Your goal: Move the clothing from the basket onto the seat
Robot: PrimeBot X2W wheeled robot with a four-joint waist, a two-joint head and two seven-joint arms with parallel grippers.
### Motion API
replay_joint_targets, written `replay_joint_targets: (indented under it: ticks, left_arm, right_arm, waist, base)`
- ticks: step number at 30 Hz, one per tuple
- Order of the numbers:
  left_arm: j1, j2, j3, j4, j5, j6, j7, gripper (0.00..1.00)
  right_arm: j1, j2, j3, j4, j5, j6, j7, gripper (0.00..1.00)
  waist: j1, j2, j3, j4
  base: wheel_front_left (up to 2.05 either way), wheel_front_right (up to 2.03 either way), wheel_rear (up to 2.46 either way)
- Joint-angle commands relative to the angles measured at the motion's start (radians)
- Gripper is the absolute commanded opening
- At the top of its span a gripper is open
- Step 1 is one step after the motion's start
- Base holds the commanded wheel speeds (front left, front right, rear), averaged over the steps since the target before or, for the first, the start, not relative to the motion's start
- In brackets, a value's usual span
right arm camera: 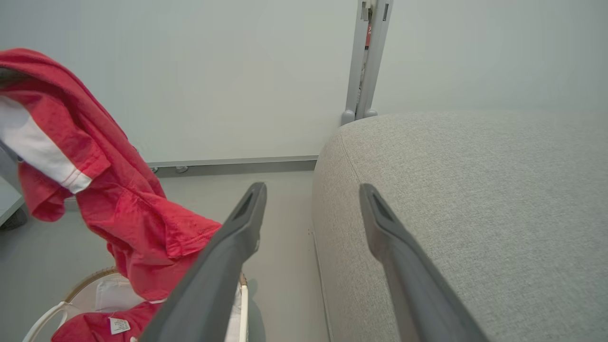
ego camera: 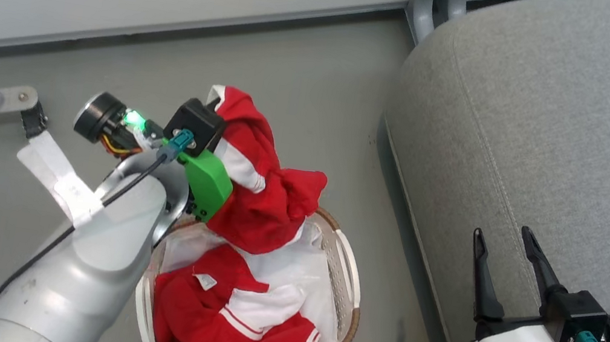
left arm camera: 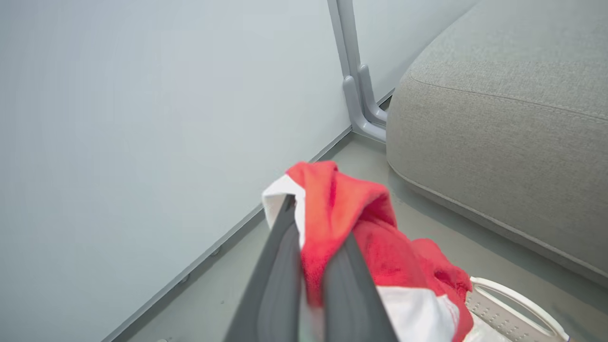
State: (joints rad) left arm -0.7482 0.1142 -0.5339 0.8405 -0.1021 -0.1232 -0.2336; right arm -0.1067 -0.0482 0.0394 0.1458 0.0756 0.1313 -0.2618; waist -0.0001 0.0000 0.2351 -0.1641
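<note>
The left gripper (left arm camera: 317,228) is clamped on a bunched fold of one red shirt (ego camera: 262,189), with cloth pinched between its dark fingers (left arm camera: 280,270). Its wrist is bent above the basket's (ego camera: 347,318) far left rim, fingers pointing away from the basket towards the wall. The pale forearm (ego camera: 91,247) slants up from beside the basket's left edge. The shirt hangs over the far half of the basket; I cannot tell whether its lowest fold is clear of the white sheet (ego camera: 302,265) inside. The other shirt (ego camera: 208,318) lies crumpled in the near half of the basket, label up. Well to the right of the basket, the right gripper (ego camera: 503,233) holds nothing, fingers spread apart over the edge of the grey seat (ego camera: 560,144), which stands just beside the basket on the floor (ego camera: 296,72)
</note>
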Motion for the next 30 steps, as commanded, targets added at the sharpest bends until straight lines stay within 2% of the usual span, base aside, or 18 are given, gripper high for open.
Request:
replay_joint_targets:
  ticks: [1,8,18,30]
  left_arm:
    - [-0.023,0.014,-0.012,-0.018,0.005,-0.003,0.009,0.0]
    - [-0.127,0.06,-0.043,-0.115,-0.014,-0.007,0.082,0.0]
    - [-0.244,0.096,-0.036,-0.228,-0.074,-0.006,0.179,0.0]
    - [-0.279,0.071,-0.071,-0.324,-0.125,-0.007,0.248,0.0]
  right_arm:
    - [0.024,-0.004,0.003,0.005,-0.007,-0.001,-0.005,1.0]
    - [0.063,-0.004,0.028,0.014,-0.018,-0.001,-0.005,1.0]
    - [0.05,-0.004,0.072,0.011,-0.035,-0.001,-0.005,1.0]
    - [-0.019,-0.004,0.143,0.06,-0.115,-0.001,-0.005,1.0]
  waist:
    - [0.0001,0.0,-0.127,0.034]
    - [0.0001,0.0,-0.207,0.024]
    - [0.0001,0.0,-0.238,0.012]
    - [0.0001,0.0,-0.263,0.036]
  base:
    - [0.0,0.0,0.0]
    - [0.0,0.0,0.0]
    - [0.0,0.0,0.0]
    - [0.0,0.0,0.0]
